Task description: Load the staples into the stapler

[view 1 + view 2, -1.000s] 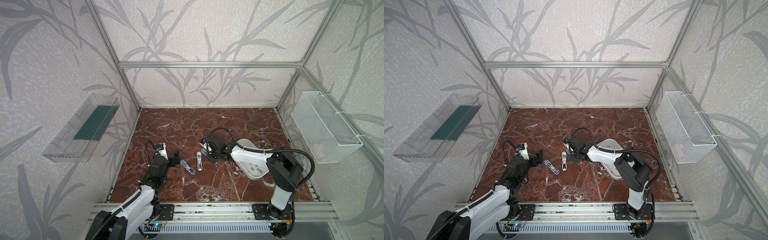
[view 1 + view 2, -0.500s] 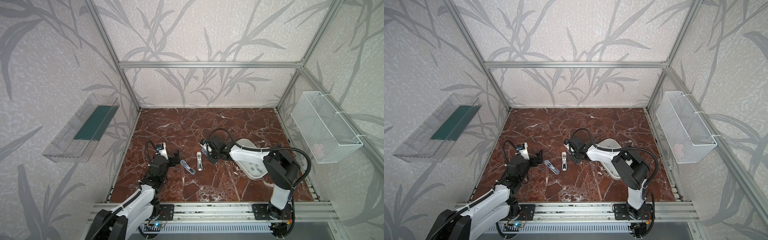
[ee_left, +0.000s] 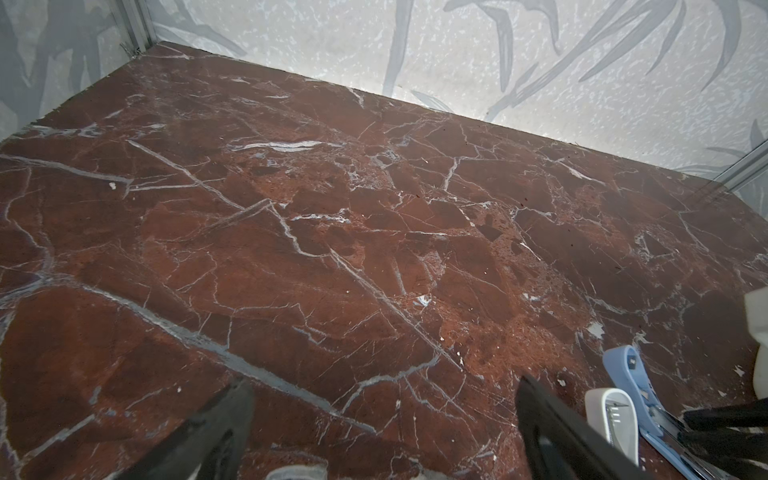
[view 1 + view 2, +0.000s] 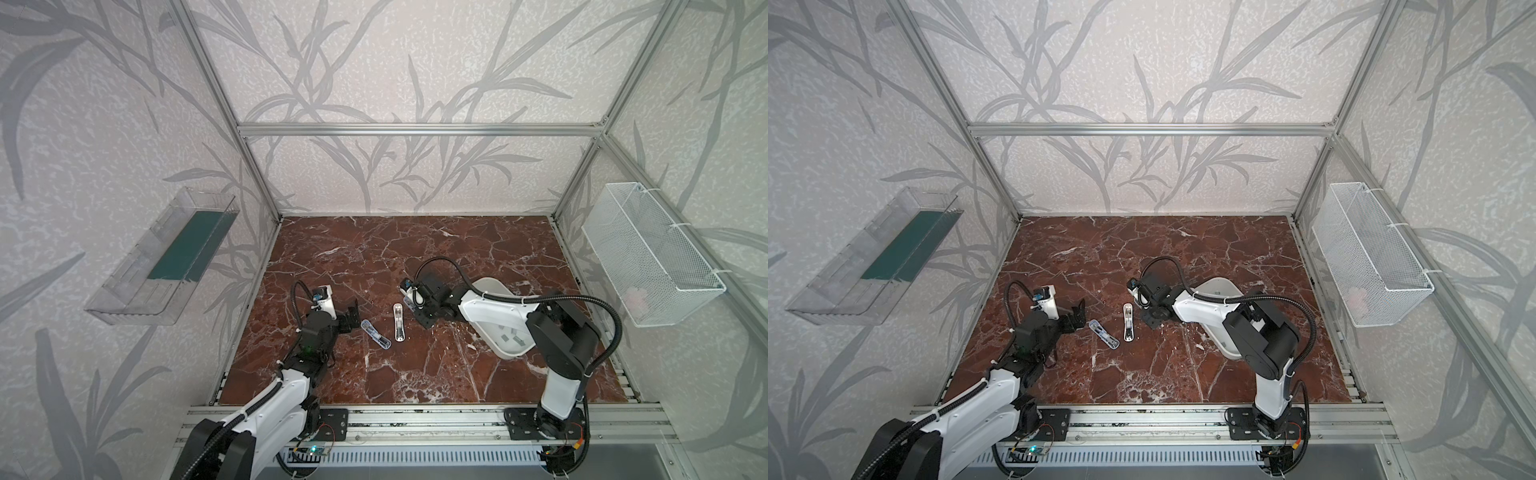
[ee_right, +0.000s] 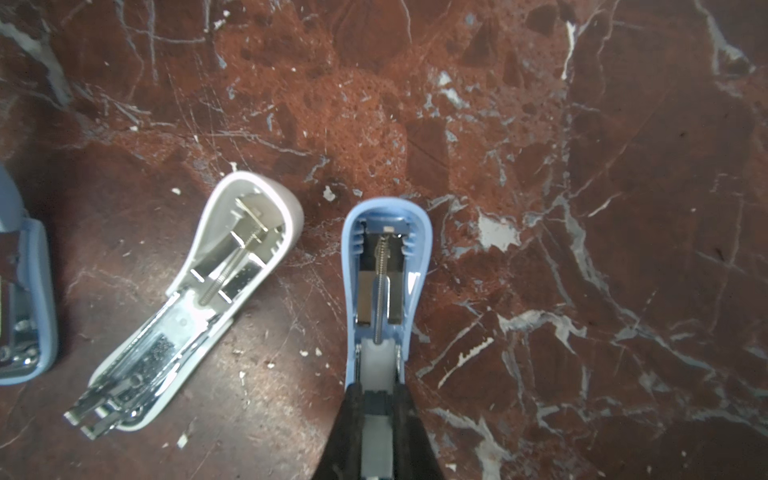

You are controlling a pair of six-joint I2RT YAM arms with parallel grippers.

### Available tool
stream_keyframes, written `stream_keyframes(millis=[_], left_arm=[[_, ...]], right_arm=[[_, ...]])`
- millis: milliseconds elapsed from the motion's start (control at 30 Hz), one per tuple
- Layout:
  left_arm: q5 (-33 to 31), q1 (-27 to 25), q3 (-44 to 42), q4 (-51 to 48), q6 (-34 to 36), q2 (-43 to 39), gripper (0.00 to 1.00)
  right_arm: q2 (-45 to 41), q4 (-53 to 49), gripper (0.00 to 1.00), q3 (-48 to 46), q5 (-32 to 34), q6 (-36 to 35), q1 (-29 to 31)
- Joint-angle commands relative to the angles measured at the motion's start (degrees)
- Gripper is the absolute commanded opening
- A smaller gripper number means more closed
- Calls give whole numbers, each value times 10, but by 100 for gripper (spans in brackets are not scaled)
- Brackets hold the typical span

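My right gripper [image 5: 376, 388] [image 4: 420, 316] is shut on a strip of staples at the channel of a blue stapler [image 5: 386, 266] [image 3: 627, 370]. The stapler is folded open, its spring and empty metal channel showing, low on the marble. A white stapler [image 5: 187, 307] [image 4: 399, 323] lies open beside it. Another blue stapler [image 4: 376, 334] [image 4: 1104, 332] lies left of that. My left gripper [image 3: 382, 386] [image 4: 353, 313] stands open and empty beside this blue one. Grey staples [image 4: 512, 333] lie in a white tray [image 4: 494, 286], partly under my right arm.
A clear wall bin [image 4: 166, 257] with a green insert hangs on the left, a white wire basket [image 4: 648, 253] on the right. Aluminium frame posts edge the marble floor [image 4: 415, 249], with a rail [image 4: 415, 424] along the front.
The right arm's elbow has shifted slightly. Both grippers and the staplers stay where they were.
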Motion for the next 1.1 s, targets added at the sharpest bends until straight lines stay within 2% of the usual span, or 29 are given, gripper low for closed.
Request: stream_keyframes(millis=[0,367,533,1067], left_arm=[[-5,3,17,13,2,3,99],[-5,3,17,14,2,4,99],[-3,3,17,13,2,3,99],[-3,3,17,14,3,4,99]], right_arm=[[7,-13,4,7,12,13,-3],[-6,-40,5,-1,-2,40,-4],[-11,-42,14,-7,-1,49,-4],[-30,-49,21,-25,4,59,-4]])
